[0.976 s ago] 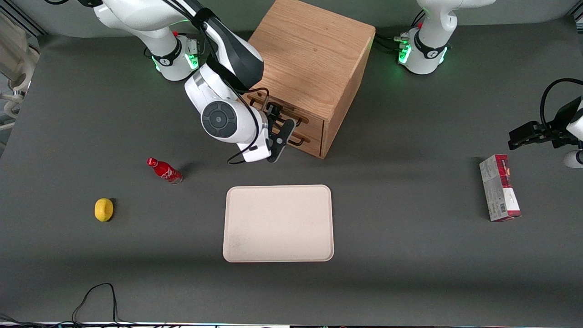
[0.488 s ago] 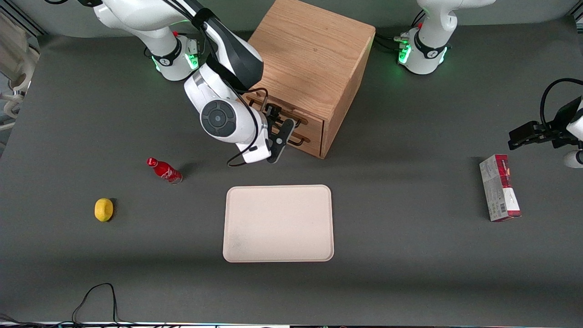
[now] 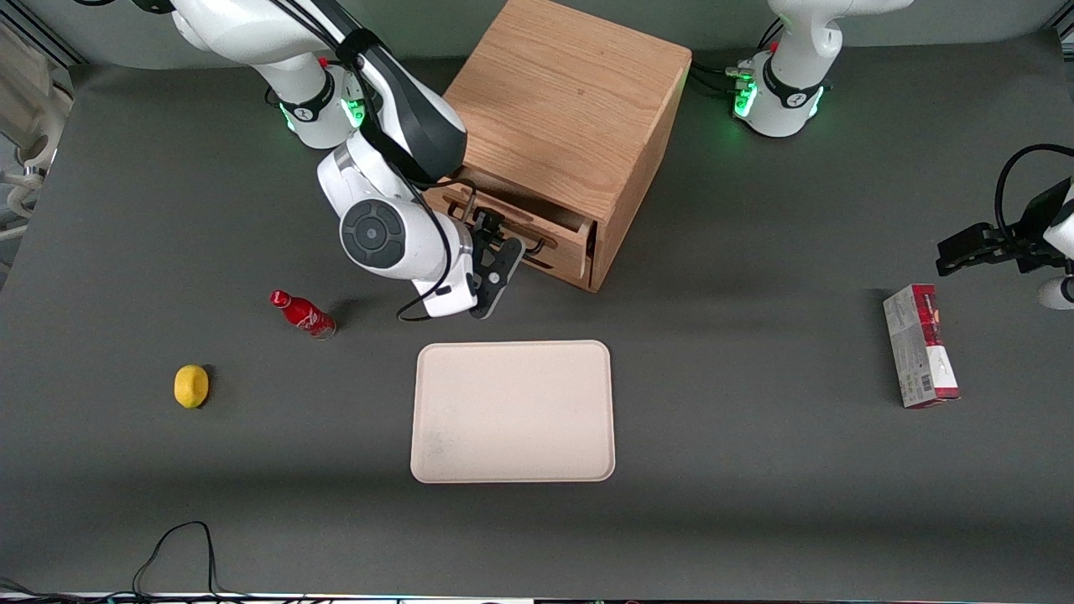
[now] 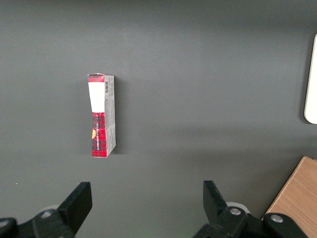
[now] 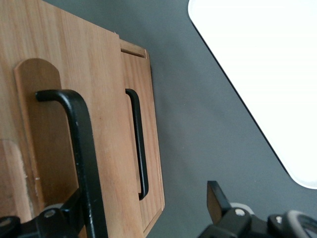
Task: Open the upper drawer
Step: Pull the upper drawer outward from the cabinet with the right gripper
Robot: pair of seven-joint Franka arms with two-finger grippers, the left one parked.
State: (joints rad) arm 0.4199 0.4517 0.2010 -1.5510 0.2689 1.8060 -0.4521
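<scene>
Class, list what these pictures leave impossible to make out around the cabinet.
- Upper drawer contents: in the front view, the cabinet top overhangs the opening.
- Lower drawer: in the right wrist view, its front is partly hidden by the upper drawer.
- Gripper, jaws open at the upper handle: in the front view, the wrist hides the contact.

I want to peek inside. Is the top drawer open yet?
Partly open. The upper drawer sticks out a little from the cabinet, past the lower drawer. The tool is at its handle.
</scene>
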